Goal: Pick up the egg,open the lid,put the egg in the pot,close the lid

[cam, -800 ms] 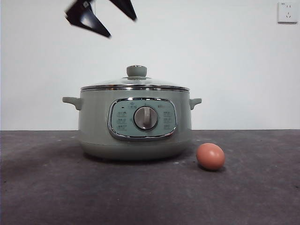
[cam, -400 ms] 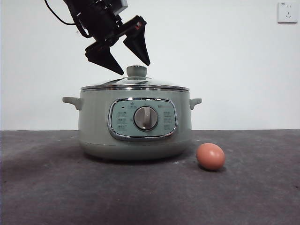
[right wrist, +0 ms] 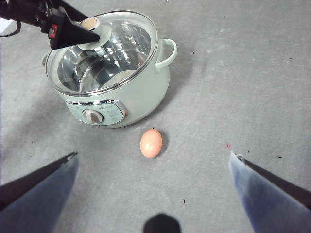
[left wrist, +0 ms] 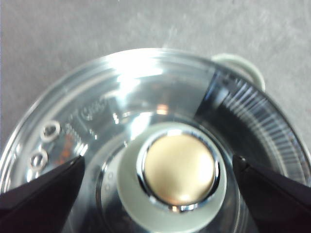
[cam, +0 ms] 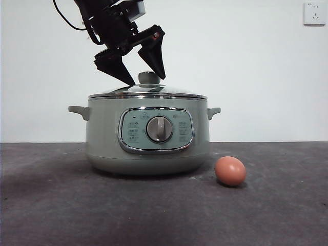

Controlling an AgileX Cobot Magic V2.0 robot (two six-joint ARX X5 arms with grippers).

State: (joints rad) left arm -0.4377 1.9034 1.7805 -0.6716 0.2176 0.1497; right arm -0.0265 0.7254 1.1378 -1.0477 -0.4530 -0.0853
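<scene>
1. The left gripper (cam: 139, 72) hangs right over the pot with its jaws spread apart, one tip on each side of the lid's knob (left wrist: 179, 174) and neither touching it; the right gripper (right wrist: 153, 162) waits high above the table, jaws wide apart and holding nothing.
2. The knob sits between the left gripper's tips, a sage-green button with a pale gold, chrome-ringed cap. It is the one sound place to take hold: small, round and likely slick, so the jaws should close squarely across its sides.
3. Just below the tips lies the lid (cam: 147, 92), clear domed glass in a shiny metal rim, seated on the pot. I judge it stiff, fairly heavy for its knob, and breakable; it should rise level.
4. Under that is the pot (cam: 147, 136), squat, sage-green, with two stub handles, a chrome-framed panel and a silver dial; heavy enough to stay put.
5. Farthest from the left gripper, down on the table beside the pot's base, rests the egg (cam: 230, 170): brown-orange, matte, smooth. It is light, prone to roll and easily cracked, so a soft grip across its middle suits it.
</scene>
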